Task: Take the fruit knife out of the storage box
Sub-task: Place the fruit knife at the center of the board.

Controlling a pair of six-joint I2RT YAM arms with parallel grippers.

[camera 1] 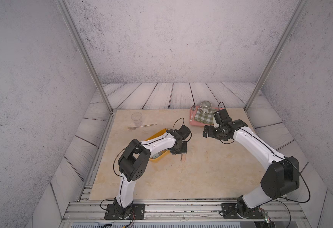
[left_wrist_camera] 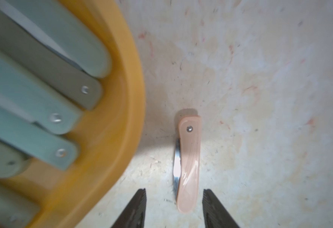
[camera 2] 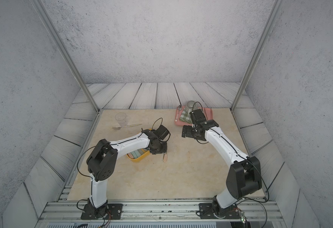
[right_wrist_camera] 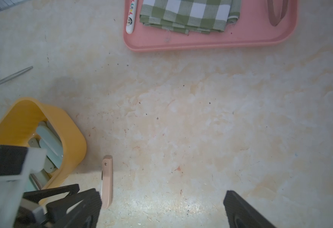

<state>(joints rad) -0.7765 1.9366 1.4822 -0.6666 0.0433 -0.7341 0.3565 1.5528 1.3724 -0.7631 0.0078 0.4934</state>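
A folded fruit knife [left_wrist_camera: 188, 161] with a pale pink handle lies flat on the marble table, just outside the yellow-orange storage box [left_wrist_camera: 134, 98]. In the left wrist view my left gripper [left_wrist_camera: 174, 190] is open, its two black fingers straddling the knife's near end with a gap on each side. The knife [camera 1: 183, 158] pokes out from under the left wrist in both top views. Several green and teal folded knives [left_wrist_camera: 43, 118] rest inside the box [right_wrist_camera: 70, 126]. My right gripper [right_wrist_camera: 161, 192] hangs wide open over bare table, right of the knife [right_wrist_camera: 107, 181], holding nothing.
A pink tray [camera 1: 196, 124] at the back right carries a green checked cloth [right_wrist_camera: 185, 13], a striped mug [camera 1: 205, 106] and a spoon [camera 1: 192, 112]. A clear glass [camera 1: 136, 118] and a fork [camera 1: 142, 126] lie at the back left.
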